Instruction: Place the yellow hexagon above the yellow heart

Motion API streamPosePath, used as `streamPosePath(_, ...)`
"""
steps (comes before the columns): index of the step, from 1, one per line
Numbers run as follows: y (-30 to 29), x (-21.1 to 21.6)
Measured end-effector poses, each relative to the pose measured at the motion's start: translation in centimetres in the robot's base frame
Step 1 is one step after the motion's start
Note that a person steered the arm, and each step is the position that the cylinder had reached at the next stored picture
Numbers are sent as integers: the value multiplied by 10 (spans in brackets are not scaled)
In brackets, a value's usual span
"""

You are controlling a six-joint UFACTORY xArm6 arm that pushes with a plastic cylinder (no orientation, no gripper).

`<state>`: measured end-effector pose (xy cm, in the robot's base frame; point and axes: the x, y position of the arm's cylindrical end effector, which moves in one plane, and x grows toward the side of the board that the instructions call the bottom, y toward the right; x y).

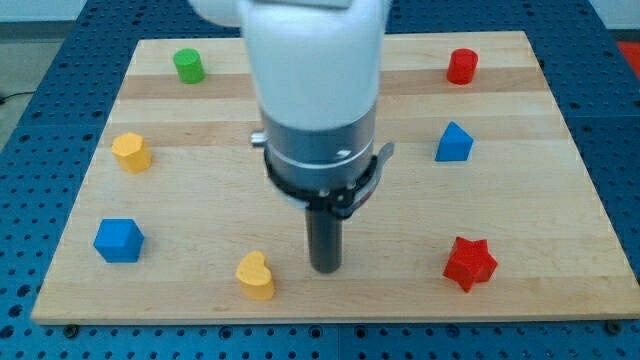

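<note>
Yellow hexagon (131, 152): sits at the left of the frame, a little above mid-height, near the worktop's left edge and apart from every other block.
Yellow heart (256, 275): lies at the lower centre-left of the frame, close to the worktop's bottom edge, well to the lower right of the yellow hexagon.
Tool: a straight dark rod with no jaws to open or close, so it has hold of nothing; it hangs from a white and grey arm body that fills the upper centre of the frame.
My tip (325, 269): rests at the lower centre of the frame, just to the right of the yellow heart with a narrow strip of bare wood between them; it touches no block.
Blue cube (119, 240): lower left of the frame, below the yellow hexagon and left of the yellow heart.
Green cylinder (188, 66): upper left of the frame, near the worktop's top edge.
Red cylinder (461, 66): upper right of the frame, near the top edge.
Blue block (453, 142): right of centre, with a peaked top; its exact shape I cannot tell.
Red star (469, 263): lower right of the frame, well to the right of my tip.
Worktop (560, 200): pale wooden board lying on a blue perforated surface.
</note>
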<state>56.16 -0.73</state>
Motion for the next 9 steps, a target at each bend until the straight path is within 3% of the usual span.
streamPosePath(1, -37, -70)
streamPosePath(3, -176, -202)
streamPosePath(4, -266, -204)
streamPosePath(6, -263, -150)
streamPosePath(7, -224, -139)
streamPosePath(8, -274, -129)
streamPosePath(9, -241, -115)
